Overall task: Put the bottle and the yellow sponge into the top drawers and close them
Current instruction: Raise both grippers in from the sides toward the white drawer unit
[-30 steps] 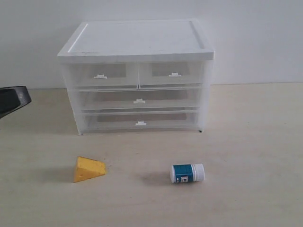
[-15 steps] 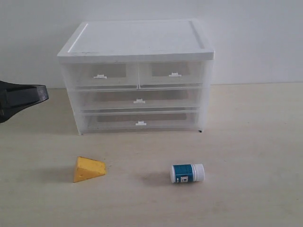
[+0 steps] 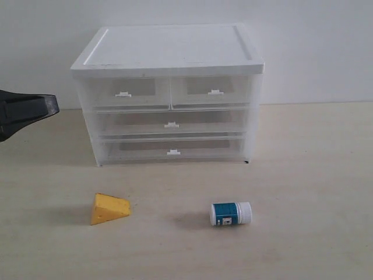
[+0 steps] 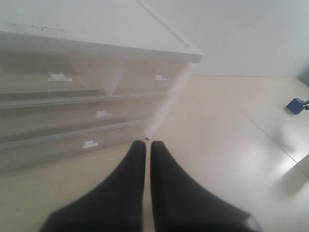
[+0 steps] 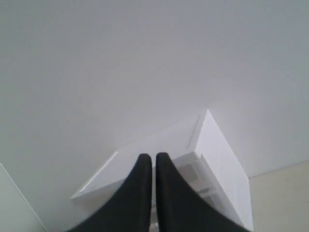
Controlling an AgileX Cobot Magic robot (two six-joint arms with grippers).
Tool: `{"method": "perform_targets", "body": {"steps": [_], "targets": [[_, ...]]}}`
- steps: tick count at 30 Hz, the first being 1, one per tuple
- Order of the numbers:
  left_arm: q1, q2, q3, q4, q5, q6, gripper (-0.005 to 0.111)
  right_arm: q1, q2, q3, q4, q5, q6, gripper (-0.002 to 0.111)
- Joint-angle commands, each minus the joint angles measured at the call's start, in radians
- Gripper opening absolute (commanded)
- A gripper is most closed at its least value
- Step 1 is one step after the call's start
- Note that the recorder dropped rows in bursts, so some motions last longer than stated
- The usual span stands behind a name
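top drawers (image 3: 125, 93) pushed shut in the cabinet (image 3: 169, 49). out on the table (image 3: 303, 175) in front: yellow sponge (image 3: 109, 208), bottle (image 3: 230, 213) on its side, well apart. left gripper (image 4: 147, 143) and right gripper (image 5: 153, 155) pressed together, empty.

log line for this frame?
left claw: shut, empty | right claw: shut, empty | top drawers: closed | bottle, yellow sponge: on table

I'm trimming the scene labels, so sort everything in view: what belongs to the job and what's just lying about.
Job: bottle, on its side; yellow sponge; top drawers, both shut.

Just lying about: two full-width drawers lower in the cabinet; small blue object, seen only in the left wrist view.
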Motion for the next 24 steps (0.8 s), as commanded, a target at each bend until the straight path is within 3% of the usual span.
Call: {"method": "perform_targets", "body": {"steps": [1,5,7,12,16,19,24], "targets": [[0.001,0.003,-0.007,-0.006,0.018,0.006,0.004,0.004,0.217,-0.195,-0.024,0.193,-0.047,0.0],[0.001,0.003,-0.007,-0.006,0.018,0.033,0.004,0.002,0.388,-0.28,-0.024,0.215,-0.085,0.0],[0.001,0.003,-0.007,-0.006,0.018,0.05,0.004,0.002,0.457,-0.306,0.028,0.181,-0.014,0.0],[0.001,0.003,-0.007,-0.006,0.023,0.07,0.004,0.0,0.506,-0.301,0.163,-0.094,0.254,0.0],[0.001,0.003,-0.007,-0.006,0.031,0.075,0.004,0.0,0.506,-0.301,0.284,-0.199,0.262,0.0],[0.001,0.003,-0.007,-0.006,0.033,0.078,0.004,0.0,0.524,-0.308,0.284,-0.18,0.231,0.0],[0.001,0.003,-0.007,-0.006,0.042,0.078,0.004,0.0,0.619,-0.391,0.201,0.037,0.052,0.0]]}}
